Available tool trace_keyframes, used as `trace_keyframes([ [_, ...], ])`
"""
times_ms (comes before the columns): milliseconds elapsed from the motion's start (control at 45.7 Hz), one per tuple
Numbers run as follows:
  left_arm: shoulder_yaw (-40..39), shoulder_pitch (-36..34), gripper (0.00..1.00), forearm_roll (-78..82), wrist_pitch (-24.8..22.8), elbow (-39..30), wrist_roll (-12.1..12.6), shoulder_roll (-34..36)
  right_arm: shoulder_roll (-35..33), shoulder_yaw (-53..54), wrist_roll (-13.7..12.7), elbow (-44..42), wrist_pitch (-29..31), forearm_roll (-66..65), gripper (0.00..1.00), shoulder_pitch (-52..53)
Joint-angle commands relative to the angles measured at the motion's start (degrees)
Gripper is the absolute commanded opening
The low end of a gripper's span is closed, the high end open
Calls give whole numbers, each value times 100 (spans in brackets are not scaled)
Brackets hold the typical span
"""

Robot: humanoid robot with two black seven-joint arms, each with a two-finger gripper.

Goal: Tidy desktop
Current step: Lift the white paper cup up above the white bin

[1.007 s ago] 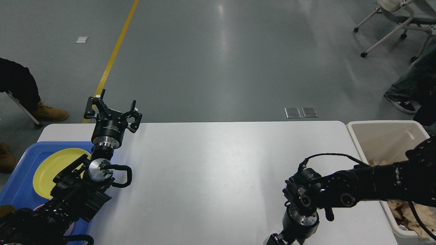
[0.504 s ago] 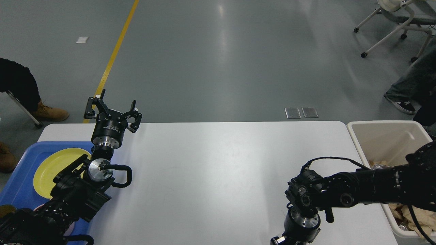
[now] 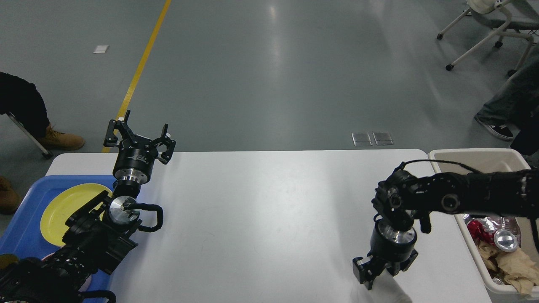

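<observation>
The white desktop (image 3: pixel 261 210) fills the middle of the head view. My left gripper (image 3: pixel 139 134) is open and empty, held up above the table's far left corner, beside the blue tray. My right gripper (image 3: pixel 384 269) points down over the near right part of the desktop, next to the bin. A white, paper-like thing (image 3: pixel 393 290) sits between its fingers and runs off the bottom edge of the view. The fingers look closed on it.
A blue tray (image 3: pixel 25 235) with a yellow plate (image 3: pixel 63 210) lies at the left, partly under my left arm. A beige bin (image 3: pixel 476 162) at the table's right end holds crumpled brown paper, a red thing and a silver can. People's feet and a chair stand on the floor beyond.
My right arm has risen and swung right and away from me; its gripper, earlier cut off at the bottom edge, now shows with the white thing. The left arm has not moved.
</observation>
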Motion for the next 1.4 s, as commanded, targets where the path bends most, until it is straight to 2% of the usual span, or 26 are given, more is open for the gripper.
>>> trace_keyframes([
  [0,-1,0,96,0,0,0,0,0,-387,-421,-3,-2,338,382,0,865],
  [44,8,0,96,0,0,0,0,0,-449,-649,-3,-2,496,513,0,1208],
  [307,-1,0,96,0,0,0,0,0,-519,-2276,14,-2,504,1305,0,3599],
  [482,-1,0,96,0,0,0,0,0,-467,-2725,14,-10,504,1332,0,4672],
  [657,-1,0,96,0,0,0,0,0,-308,-2927,5,-54,504,1332,0,5314],
  [920,-1,0,96,0,0,0,0,0,-124,-3357,5,-116,504,1332,0,5437],
  [1095,8,0,96,0,0,0,0,0,-141,-4148,5,-871,504,1305,0,5271],
  [1379,-1,0,96,0,0,0,0,0,-554,-4878,-3,-2277,504,1217,0,3620],
])
